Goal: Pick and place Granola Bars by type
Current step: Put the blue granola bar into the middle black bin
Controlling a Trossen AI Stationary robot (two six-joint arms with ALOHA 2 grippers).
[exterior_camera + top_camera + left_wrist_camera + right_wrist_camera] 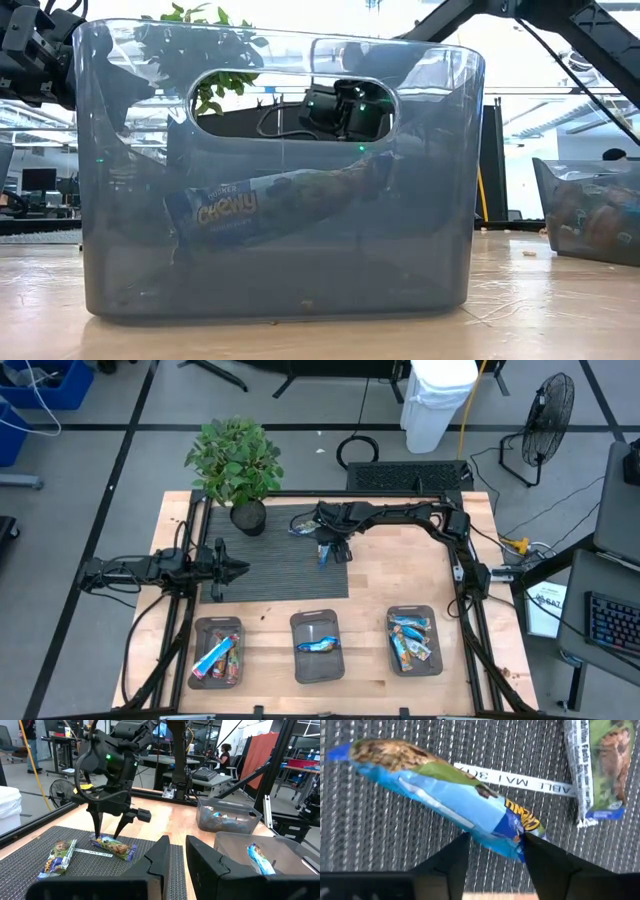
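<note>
care matters here: the right hand (107,836) stands over the dark ribbed mat (300,570), fingers apart astride the crinkly blue-and-white foil granola bar (455,800) lying flat on it, so close squarely across its narrow width. a green-wrapped bar (602,767) lies nearby on the mat. the left hand (236,568) waits at the mat's edge, fingers apart.
</note>
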